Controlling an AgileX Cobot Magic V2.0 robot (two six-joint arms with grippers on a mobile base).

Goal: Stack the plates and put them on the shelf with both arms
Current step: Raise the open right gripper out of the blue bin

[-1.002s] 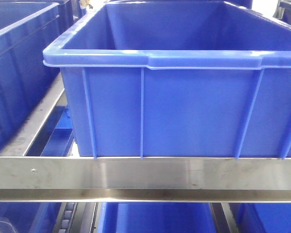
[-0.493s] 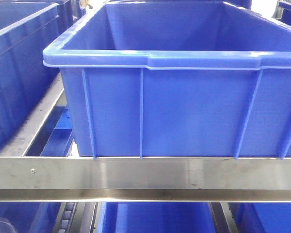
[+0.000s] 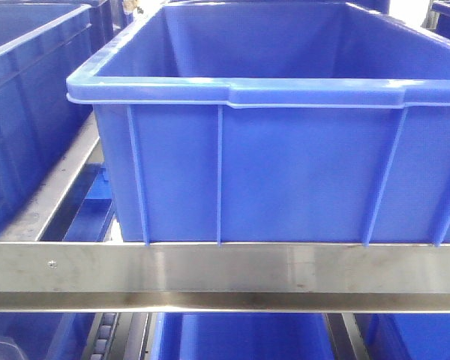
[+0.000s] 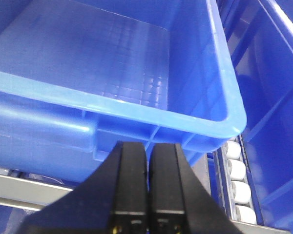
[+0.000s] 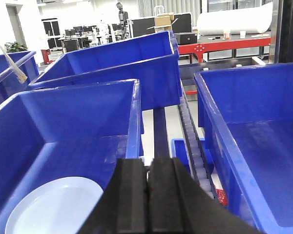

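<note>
One pale bluish-white plate lies flat on the floor of a blue bin at the lower left of the right wrist view. My right gripper is shut and empty, above that bin's right wall, to the right of the plate. My left gripper is shut and empty, just in front of the near corner of another blue bin, which shows no plate. The second plate is out of view. The front view shows a large blue bin on a steel shelf rail.
Blue bins stand all around: one at the right and one behind in the right wrist view. A white roller track runs between bins, and another roller track shows right of the left gripper. More bins sit below the rail.
</note>
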